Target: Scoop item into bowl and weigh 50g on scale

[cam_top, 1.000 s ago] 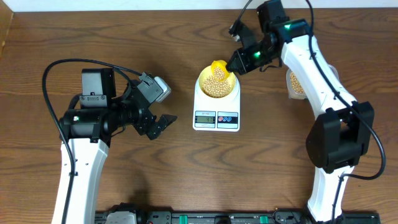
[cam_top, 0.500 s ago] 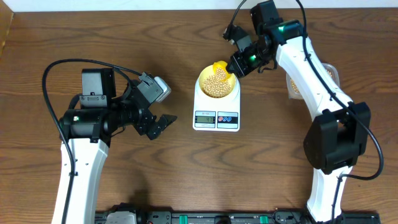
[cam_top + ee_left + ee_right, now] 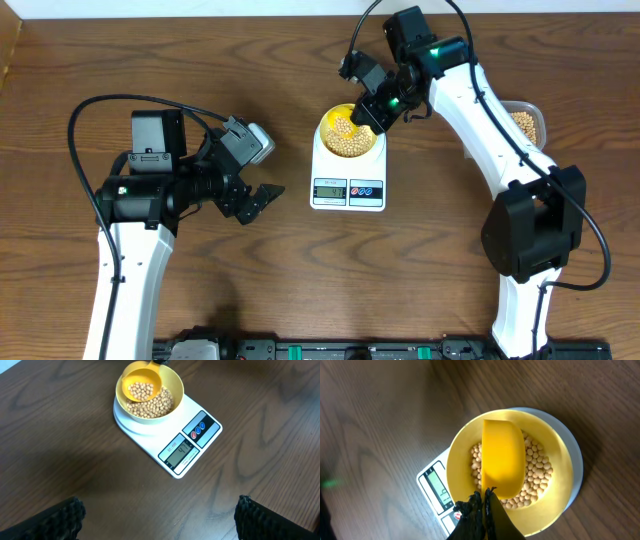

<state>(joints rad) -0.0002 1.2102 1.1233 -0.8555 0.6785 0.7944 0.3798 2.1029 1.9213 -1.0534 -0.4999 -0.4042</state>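
Observation:
The pale yellow bowl (image 3: 349,150) sits on the white scale (image 3: 348,190) and holds tan beans (image 3: 352,142). My right gripper (image 3: 372,110) is shut on the handle of a yellow scoop (image 3: 342,120), which hangs over the bowl's far side. In the left wrist view the scoop (image 3: 142,382) holds some beans above the bowl (image 3: 176,387) on the scale (image 3: 192,445). In the right wrist view my fingers (image 3: 484,505) pinch the scoop (image 3: 502,457) over the bowl (image 3: 460,455) and beans (image 3: 537,467). My left gripper (image 3: 262,197) is open and empty, left of the scale.
A clear plastic tub (image 3: 525,122) with more beans stands on the right side of the table, behind my right arm. Bare wood lies between my left fingers (image 3: 160,520) in the left wrist view. A black rail runs along the front edge (image 3: 320,350).
My right arm has shifted slightly left, keeping the scoop over the bowl. The tub at the right is still partly covered. The left arm has not moved.

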